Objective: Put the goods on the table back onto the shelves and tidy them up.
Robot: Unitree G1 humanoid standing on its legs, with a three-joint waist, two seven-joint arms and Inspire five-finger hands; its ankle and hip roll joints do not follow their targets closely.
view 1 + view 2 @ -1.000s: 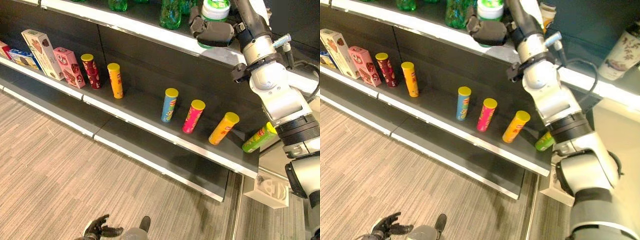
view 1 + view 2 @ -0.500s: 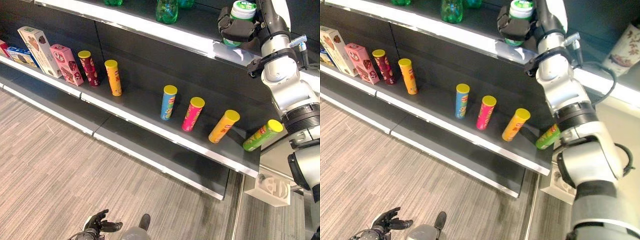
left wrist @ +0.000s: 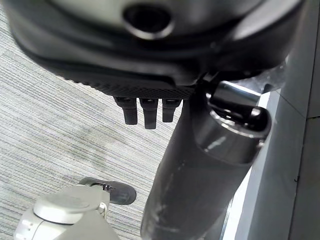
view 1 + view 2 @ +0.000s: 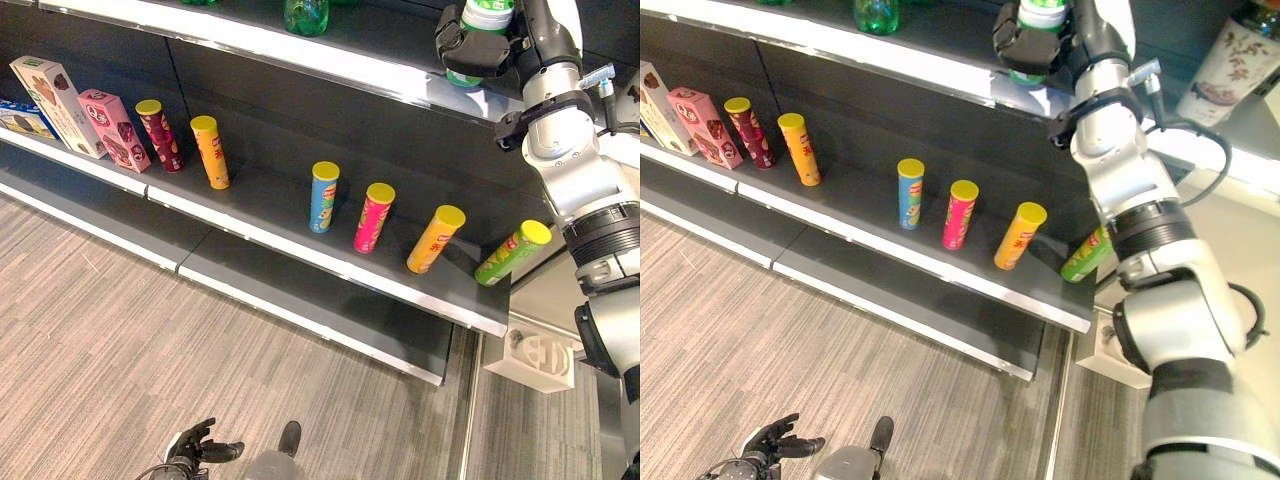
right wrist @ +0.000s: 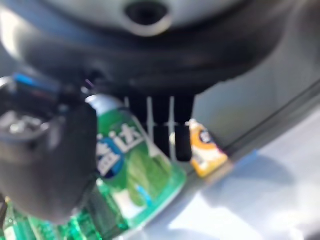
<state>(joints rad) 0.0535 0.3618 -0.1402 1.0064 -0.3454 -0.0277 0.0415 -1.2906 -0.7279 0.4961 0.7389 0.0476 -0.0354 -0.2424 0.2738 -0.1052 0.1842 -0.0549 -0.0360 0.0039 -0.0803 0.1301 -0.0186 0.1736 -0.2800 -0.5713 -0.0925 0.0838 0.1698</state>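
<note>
My right hand (image 4: 468, 48) is raised to the upper shelf (image 4: 300, 60) and is shut on a green-and-white canister (image 4: 487, 14). In the right wrist view the thumb (image 5: 45, 160) and fingers (image 5: 160, 131) wrap the canister (image 5: 137, 172), which is tilted over the pale shelf board. I cannot tell whether it touches the board. My left hand (image 4: 195, 450) hangs low over the floor, fingers relaxed and holding nothing; its fingers (image 3: 145, 112) point down at the carpet.
The middle shelf (image 4: 300, 262) carries crisp tubes: dark red (image 4: 155, 135), orange (image 4: 210, 150), blue (image 4: 322, 197), pink (image 4: 372, 217), yellow (image 4: 435, 238), and a leaning green one (image 4: 512, 252). Boxes (image 4: 112, 130) stand at the left. A green bottle (image 4: 305, 15) is up top. A white block (image 4: 535, 360) sits on the floor.
The whole picture has shifted, so the camera moved. Relative to the green bottles, my right hand with the canister has gone rightwards along the upper shelf. The left hand hangs as before.
</note>
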